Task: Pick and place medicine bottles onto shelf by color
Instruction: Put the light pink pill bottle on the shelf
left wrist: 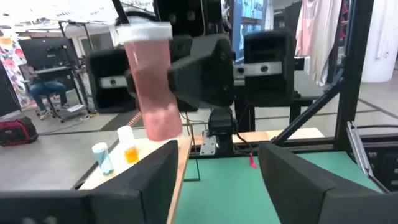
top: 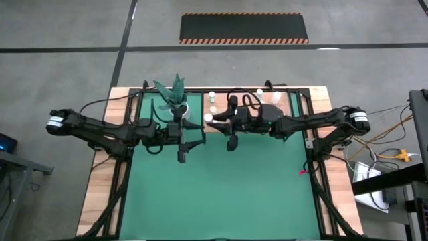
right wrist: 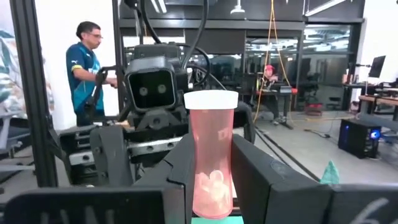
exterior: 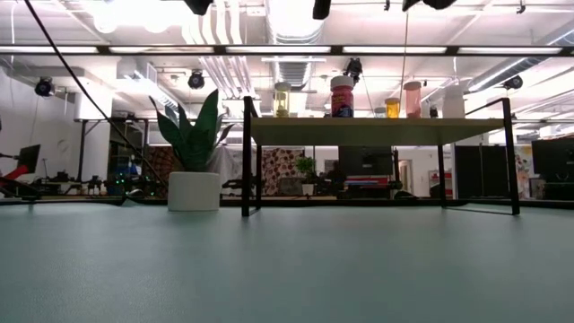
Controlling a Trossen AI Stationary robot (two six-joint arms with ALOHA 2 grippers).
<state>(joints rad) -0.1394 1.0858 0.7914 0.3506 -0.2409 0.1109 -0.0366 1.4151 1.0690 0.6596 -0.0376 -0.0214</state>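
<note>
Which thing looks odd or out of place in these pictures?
Only one: the pink bottle is in the air, not on the shelf. The right end effector is shut on it, facing the open left end effector.

Overhead, table-level (shelf (exterior: 377, 131) shared), wrist-mounted

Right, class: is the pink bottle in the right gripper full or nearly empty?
Nearly empty. In the right wrist view the pink bottle, upright between the right gripper's fingers, is see-through, with only a few pale tablets at its bottom.
</note>
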